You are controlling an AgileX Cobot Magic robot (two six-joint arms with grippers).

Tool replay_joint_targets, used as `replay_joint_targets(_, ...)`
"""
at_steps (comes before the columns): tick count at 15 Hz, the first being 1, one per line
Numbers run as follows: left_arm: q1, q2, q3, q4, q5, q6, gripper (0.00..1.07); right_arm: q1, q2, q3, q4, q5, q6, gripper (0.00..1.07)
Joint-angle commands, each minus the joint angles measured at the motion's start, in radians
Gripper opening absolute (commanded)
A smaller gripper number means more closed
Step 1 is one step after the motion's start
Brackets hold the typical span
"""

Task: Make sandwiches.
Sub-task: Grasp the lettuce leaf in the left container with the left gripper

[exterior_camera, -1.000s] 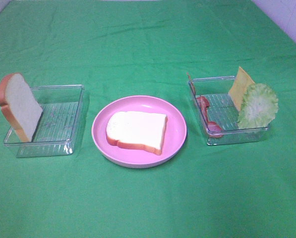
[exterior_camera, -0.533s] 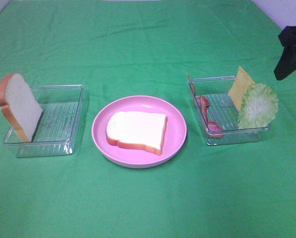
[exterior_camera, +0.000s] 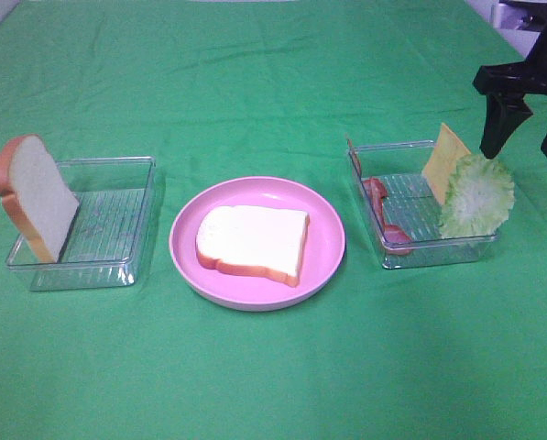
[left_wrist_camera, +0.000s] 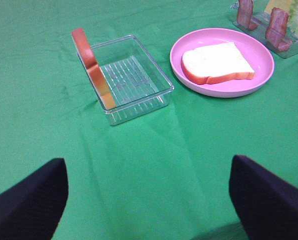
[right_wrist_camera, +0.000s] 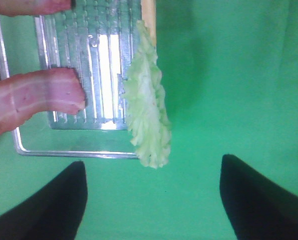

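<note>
The right gripper [exterior_camera: 528,128] is hovering open above the lettuce [exterior_camera: 476,195], standing on edge at the clear tray's [exterior_camera: 420,255] right end; it's looking light and fairly stiff, wanting a pinch across its top rim.

Bread slice [exterior_camera: 253,241]: white, orange-brown crust, flat on pink plate [exterior_camera: 180,243].
Second slice [exterior_camera: 37,194]: leaning upright in left tray [exterior_camera: 108,225].
Lettuce [exterior_camera: 475,195], cheese [exterior_camera: 444,160], bacon [exterior_camera: 380,213]: standing in right tray [exterior_camera: 409,194].

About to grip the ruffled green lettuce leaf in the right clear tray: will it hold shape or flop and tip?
The ruffled green lettuce leaf stands on edge, rising above the wall of the clear plastic tray without sagging, so it is probably fairly stiff. Edge-on it looks thin, so likely light, and a sideways nudge might tip it.
</note>
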Motion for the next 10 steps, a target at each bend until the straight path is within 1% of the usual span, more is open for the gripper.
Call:
replay_joint_targets(1, -0.001, -0.02, 0.002, -0.003, -0.012, 0.0, 0.83, -0.004, 0.054, -0.007, -0.016, -0.028, -0.017, 0.7)
replay_joint_targets(5, -0.001, -0.02, 0.002, -0.003, -0.012, 0.0, 0.83, -0.004, 0.099, -0.006, -0.021, -0.102, -0.018, 0.7)
replay_joint_targets(7, -0.001, -0.02, 0.002, -0.003, -0.012, 0.0, 0.83, -0.004, 0.101, -0.006, -0.023, -0.135, -0.018, 0.64)
replay_joint_targets(10, -0.001, -0.02, 0.002, -0.003, -0.012, 0.0, 0.83, -0.004, 0.126, -0.006, -0.023, -0.135, -0.018, 0.63)
